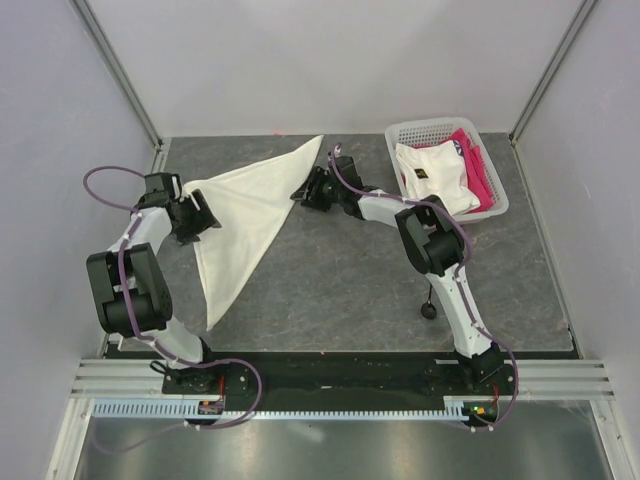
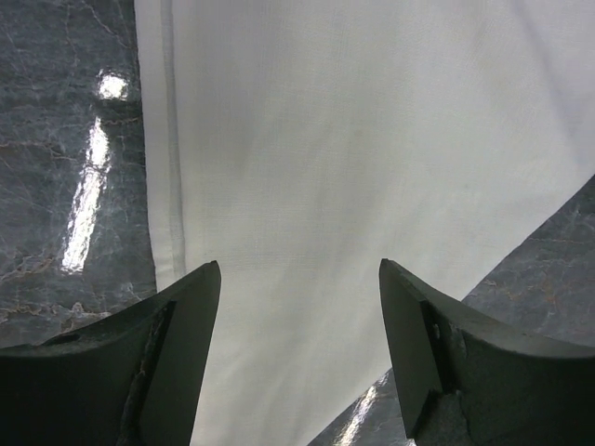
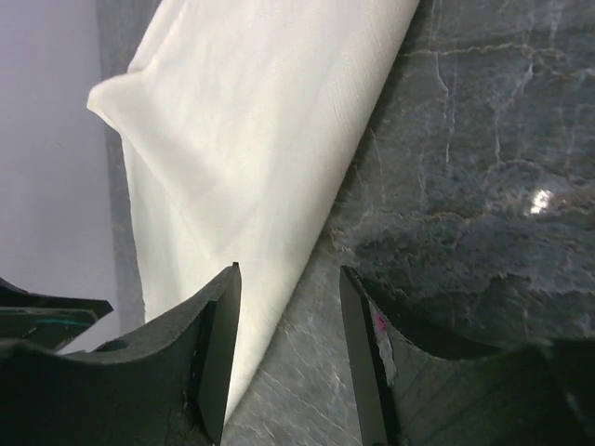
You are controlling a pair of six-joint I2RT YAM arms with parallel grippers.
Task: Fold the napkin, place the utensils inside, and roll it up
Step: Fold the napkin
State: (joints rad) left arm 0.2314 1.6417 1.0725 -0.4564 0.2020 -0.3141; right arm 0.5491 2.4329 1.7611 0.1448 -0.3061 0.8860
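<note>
**Top external view: napkin in a triangle, a gripper at each side**

From above, the napkin [image 1: 250, 205] lies flat on the grey table [image 1: 350, 280], left of centre. It is folded into a long triangle with one tip toward the far edge and the other toward the arms. The left gripper [image 1: 200, 215] sits at the triangle's left corner and the right gripper [image 1: 302, 193] at its right-hand edge.

In both wrist views the jaws stand apart with nothing clamped. The left pair straddles plain cloth, with a hemmed edge running just beside one finger. The right pair has the napkin's folded edge running down into its gap, with bare table beside it.

I take this to be the folding step, with the grips not yet made. To do it well, each pinch should catch both layers close to the edge, and the two arms should lift low and together so the layers don't slide apart.

A small dark round shape [image 1: 428, 310] lies beside the right arm. It may be the spoon's bowl, but I can't tell. The basket [image 1: 430, 123] of other cloths sits at the far right, well apart from the napkin.
</note>
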